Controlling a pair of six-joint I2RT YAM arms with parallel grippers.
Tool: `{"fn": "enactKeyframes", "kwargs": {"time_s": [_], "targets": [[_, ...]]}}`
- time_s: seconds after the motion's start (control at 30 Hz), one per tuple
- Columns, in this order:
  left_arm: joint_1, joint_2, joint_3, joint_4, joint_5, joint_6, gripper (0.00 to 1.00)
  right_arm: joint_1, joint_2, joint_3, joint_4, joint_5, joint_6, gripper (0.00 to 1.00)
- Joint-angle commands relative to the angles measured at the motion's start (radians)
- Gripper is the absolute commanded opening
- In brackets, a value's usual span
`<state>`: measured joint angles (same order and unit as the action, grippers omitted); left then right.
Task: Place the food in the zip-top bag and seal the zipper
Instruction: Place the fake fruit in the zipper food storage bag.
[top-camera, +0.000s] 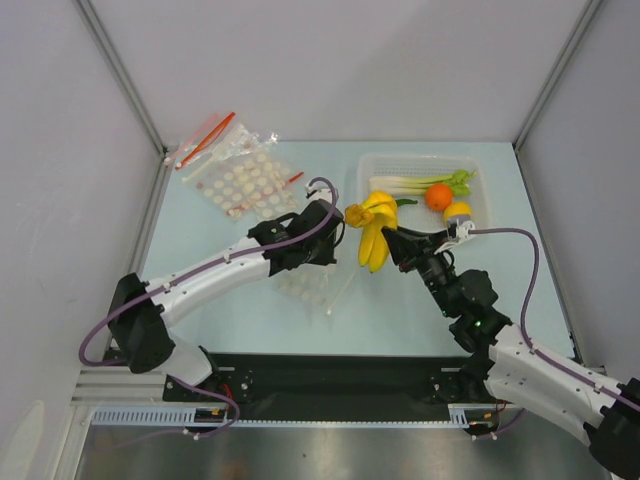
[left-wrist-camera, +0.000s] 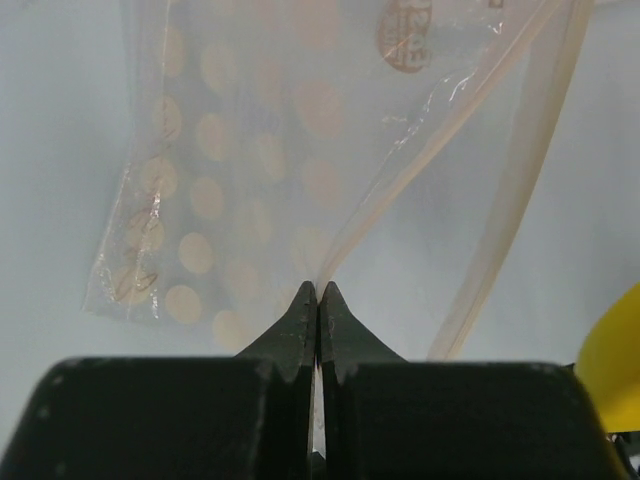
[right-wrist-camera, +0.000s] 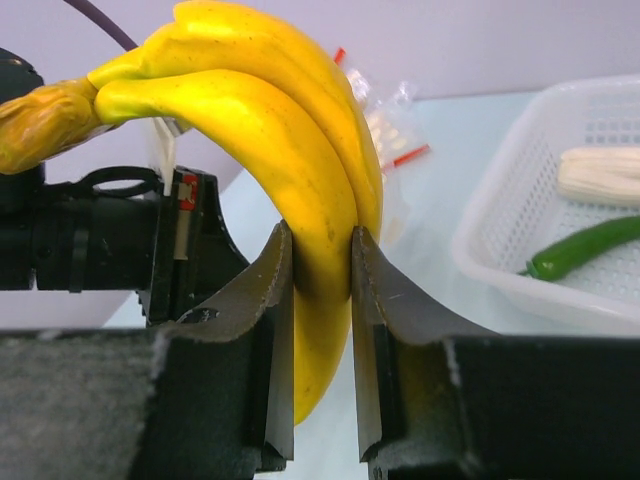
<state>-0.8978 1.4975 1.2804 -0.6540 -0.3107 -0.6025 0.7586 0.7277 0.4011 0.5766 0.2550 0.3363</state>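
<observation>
The dotted zip-top bag (top-camera: 305, 287) hangs from my left gripper. My left gripper (top-camera: 322, 255) is shut on one lip of its mouth; in the left wrist view (left-wrist-camera: 318, 288) the bag (left-wrist-camera: 230, 180) spreads away from the fingers and the pale zipper strip (left-wrist-camera: 505, 215) runs off to the right. My right gripper (top-camera: 392, 240) is shut on the yellow banana (top-camera: 375, 235), held above the table beside the bag; the right wrist view (right-wrist-camera: 320, 240) shows the banana (right-wrist-camera: 290, 150) between the fingers. The orange (top-camera: 438, 196), lemon (top-camera: 457, 211), leek (top-camera: 420, 183) and green vegetable (top-camera: 405, 202) lie in the basket.
The white mesh basket (top-camera: 370, 160) stands at the back right, and its rim (right-wrist-camera: 500, 230) is close to my right gripper. A heap of spare dotted bags with red strips (top-camera: 235, 170) lies at the back left. Grey walls enclose the table.
</observation>
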Motion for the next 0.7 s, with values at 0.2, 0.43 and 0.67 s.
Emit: {"fn": "enactKeyframes", "kwargs": {"time_s": [0.2,0.43,0.67], "targets": [[0.005,-0.082,0.019,0.126,0.179,-0.069,0.00,0.082,0.127,-0.079,0.420,0.098,-0.002,0.00],[0.014,-0.131,-0.015,0.215,0.286,-0.163,0.00,0.140,0.234,-0.134,0.626,0.225,-0.071,0.00],[0.068,-0.186,-0.049,0.275,0.355,-0.247,0.00,0.148,0.249,-0.142,0.638,0.312,-0.103,0.00]]}}
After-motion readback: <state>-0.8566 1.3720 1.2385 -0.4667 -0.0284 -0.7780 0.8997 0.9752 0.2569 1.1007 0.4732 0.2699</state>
